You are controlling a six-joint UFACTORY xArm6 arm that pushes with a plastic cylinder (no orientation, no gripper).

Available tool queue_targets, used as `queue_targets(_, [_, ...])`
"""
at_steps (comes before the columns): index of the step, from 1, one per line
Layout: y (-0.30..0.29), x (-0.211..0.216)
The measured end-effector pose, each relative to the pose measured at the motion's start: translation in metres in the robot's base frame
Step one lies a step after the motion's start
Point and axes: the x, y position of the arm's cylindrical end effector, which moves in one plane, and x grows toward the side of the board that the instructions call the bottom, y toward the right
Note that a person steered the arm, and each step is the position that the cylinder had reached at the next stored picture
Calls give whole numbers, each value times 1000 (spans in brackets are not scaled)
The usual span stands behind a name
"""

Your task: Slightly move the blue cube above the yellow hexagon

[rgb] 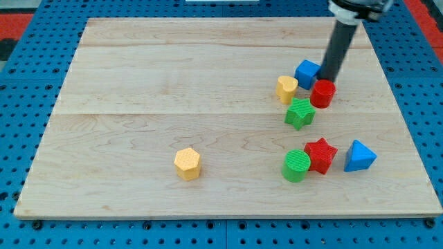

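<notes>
Near the view's upper right, the blue cube sits on the wooden table, tilted so that one corner faces the view's bottom. My tip stands at the cube's right side, touching it or just beside it; I cannot tell which. The rod slants up from there toward the view's top right. It carries no pincer, so spread or pressed together does not apply.

Just below my tip is a red cylinder, very close to the rod's lower end. Left of the cube and a little lower lies a yellow heart-shaped block, just beside the cube's lower left corner. Below these three, a green star rests near both the yellow heart and the red cylinder.

Further toward the view's bottom is a second group. A green cylinder touches a red star on its right, and a blue triangular block lies a short way to the right of that star, apart from it.

Well apart from everything else, the yellow hexagon sits alone in the lower middle of the table, far to the left of and below the blue cube. Around the table a blue perforated board shows at the edges.
</notes>
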Motion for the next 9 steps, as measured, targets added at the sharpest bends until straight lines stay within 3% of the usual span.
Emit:
queue_targets(1, [-58, -8])
queue_targets(3, [-56, -75])
queue_targets(5, [-145, 5])
queue_targets(6, [-157, -1])
queue_targets(7, [-212, 46])
queue_targets(8, [-238, 82])
queue_targets(9, [-225, 82])
